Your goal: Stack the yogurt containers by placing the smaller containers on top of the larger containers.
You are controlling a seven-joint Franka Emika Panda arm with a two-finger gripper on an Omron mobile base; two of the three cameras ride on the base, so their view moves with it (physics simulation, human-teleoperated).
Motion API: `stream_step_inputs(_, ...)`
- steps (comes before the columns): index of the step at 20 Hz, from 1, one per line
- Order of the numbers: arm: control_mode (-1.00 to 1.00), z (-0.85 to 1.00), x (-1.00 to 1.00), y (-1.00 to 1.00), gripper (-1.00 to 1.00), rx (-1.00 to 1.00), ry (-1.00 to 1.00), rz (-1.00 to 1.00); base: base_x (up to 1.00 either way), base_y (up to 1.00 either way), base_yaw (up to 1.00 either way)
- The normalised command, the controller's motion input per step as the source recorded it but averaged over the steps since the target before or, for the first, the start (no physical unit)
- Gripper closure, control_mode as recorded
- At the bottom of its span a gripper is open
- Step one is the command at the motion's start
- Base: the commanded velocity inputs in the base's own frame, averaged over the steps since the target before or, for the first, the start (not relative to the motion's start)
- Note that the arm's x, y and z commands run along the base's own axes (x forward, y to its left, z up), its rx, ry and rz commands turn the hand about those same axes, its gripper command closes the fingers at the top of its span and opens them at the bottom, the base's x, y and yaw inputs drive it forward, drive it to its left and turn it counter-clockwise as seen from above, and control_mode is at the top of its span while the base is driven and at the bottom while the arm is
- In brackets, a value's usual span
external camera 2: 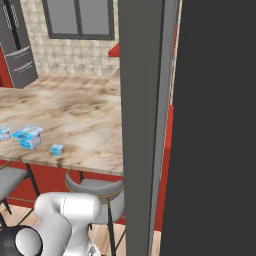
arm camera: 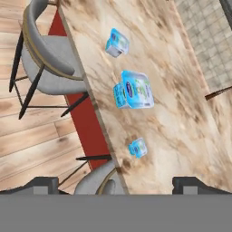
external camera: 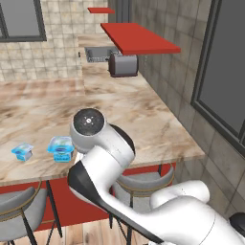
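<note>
Three yogurt tubs line your bench's (arm camera: 172, 118) front edge, apart: widest (arm camera: 135, 90), mid-sized (arm camera: 117, 43), tiny (arm camera: 137, 147) | labels blue-white, writing unreadable | tool (arm camera: 116, 185) wide open, holding nothing, above them

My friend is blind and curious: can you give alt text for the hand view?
Three light-blue plastic yogurt tubs sit apart in a row near the edge of a marble-patterned counter: the widest tub in the middle, a mid-sized tub and a tiny cup either side. Grey stools stand over wooden flooring.
</note>
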Motion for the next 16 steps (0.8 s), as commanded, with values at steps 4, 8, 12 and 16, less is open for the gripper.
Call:
stream_step_inputs(4,-1.00,0.00,0.17,0.50,-1.00,-0.04,0.03,0.11,0.00,0.00,0.00)
stream_step_inputs(8,-1.00,0.00,0.19,0.39,-1.00,-0.04,0.00,0.07,0.00,0.00,0.00)
stream_step_inputs(12,-1.00,0.00,0.13,0.34,-1.00,-0.04,0.00,0.00,0.00,0.00,0.00)
stream_step_inputs(16,-1.00,0.00,0.16,0.22,-1.00,-0.03,0.01,0.00,0.00,0.00,0.00)
